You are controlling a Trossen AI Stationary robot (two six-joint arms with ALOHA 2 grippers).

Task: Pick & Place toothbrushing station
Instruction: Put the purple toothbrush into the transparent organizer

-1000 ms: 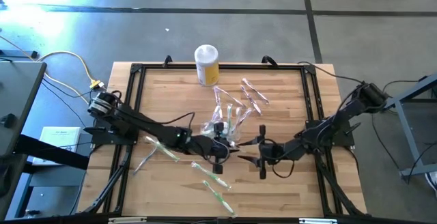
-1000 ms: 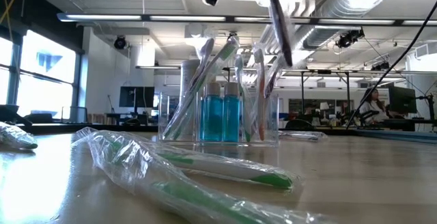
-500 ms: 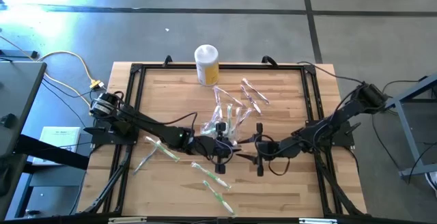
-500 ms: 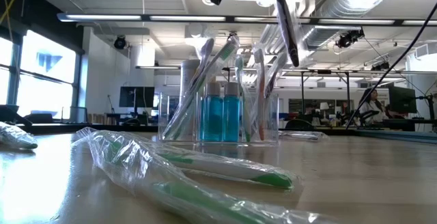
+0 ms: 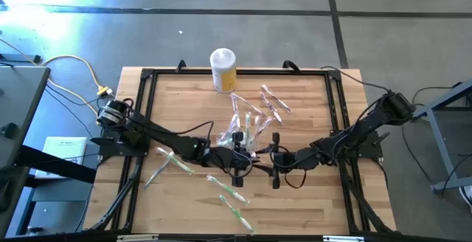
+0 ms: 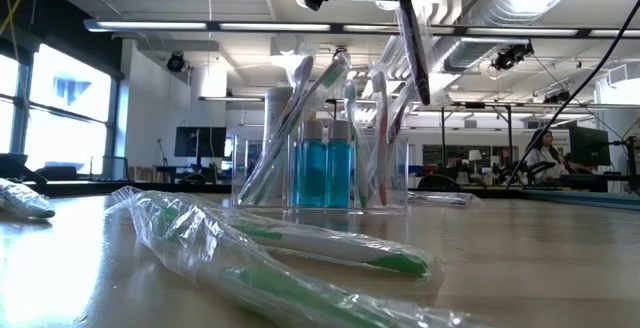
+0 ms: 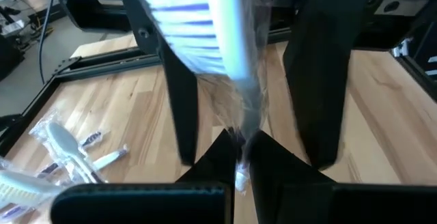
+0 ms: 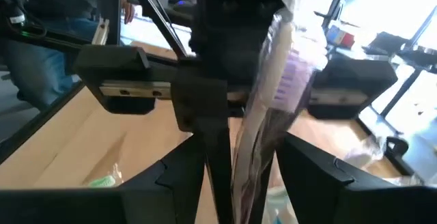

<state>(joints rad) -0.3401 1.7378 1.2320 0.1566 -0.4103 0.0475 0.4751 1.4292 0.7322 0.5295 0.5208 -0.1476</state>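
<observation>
High view: both grippers meet just in front of the toothbrushing station [image 5: 243, 128], mid-table.

Left gripper [image 5: 236, 158] has its jaws pinched shut on a wrapped toothbrush [image 7: 218, 46], its bristled head standing up past the fingers. Right gripper [image 5: 274, 161] stands just beside the station's near side, jaws partly apart around the same crinkly wrapper (whether it truly grips is hard to tell). The station sits upright, already holding brushes and blue bottles [image 6: 326, 173]. Risk, as I judge it: two grippers on one slippery wrapper could tug it askew, and a dangling end might snag the station and tip it.
</observation>
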